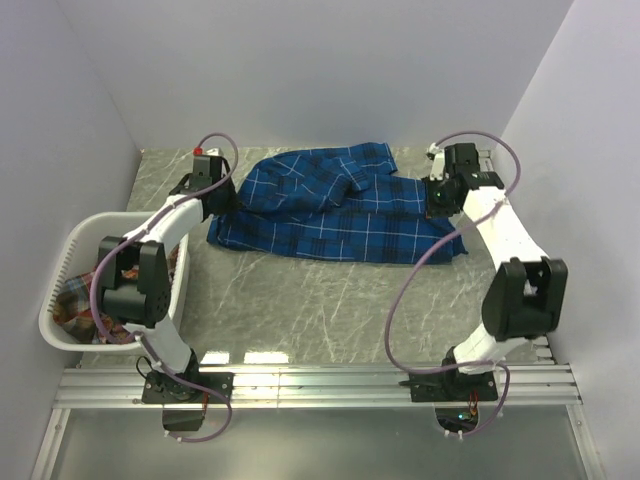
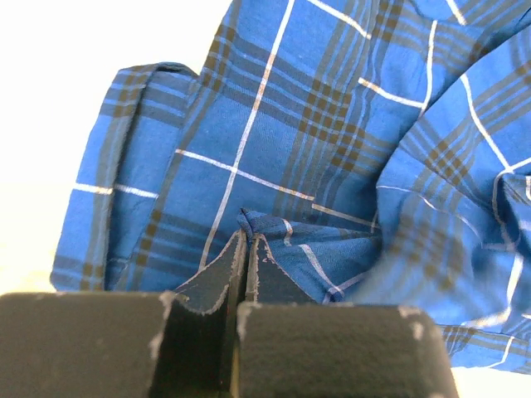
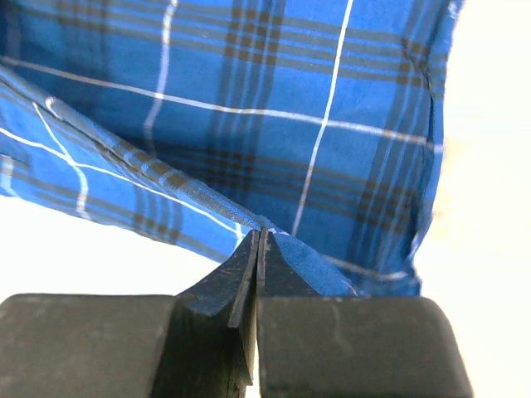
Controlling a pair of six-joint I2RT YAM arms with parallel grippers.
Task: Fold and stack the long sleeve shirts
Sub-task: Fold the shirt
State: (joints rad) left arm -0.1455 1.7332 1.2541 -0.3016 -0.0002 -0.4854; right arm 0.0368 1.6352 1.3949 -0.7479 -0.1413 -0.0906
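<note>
The royal blue plaid shirt [image 1: 330,205] lies partly folded across the back of the table, one sleeve trailing toward the right back. My left gripper [image 1: 222,203] is shut on a pinch of the blue shirt [image 2: 274,166] at its left edge, jaws closed on a fold of cloth [image 2: 247,232]. My right gripper [image 1: 437,205] is shut on the shirt's right edge [image 3: 274,124], cloth nipped between the tips [image 3: 260,232]. The red-orange plaid shirt [image 1: 82,300] lies crumpled in the basket at the left.
A white plastic laundry basket [image 1: 62,262] stands at the left edge beside the left arm. White walls close the back and both sides. A metal rail [image 1: 320,385] runs along the near edge with both arm bases.
</note>
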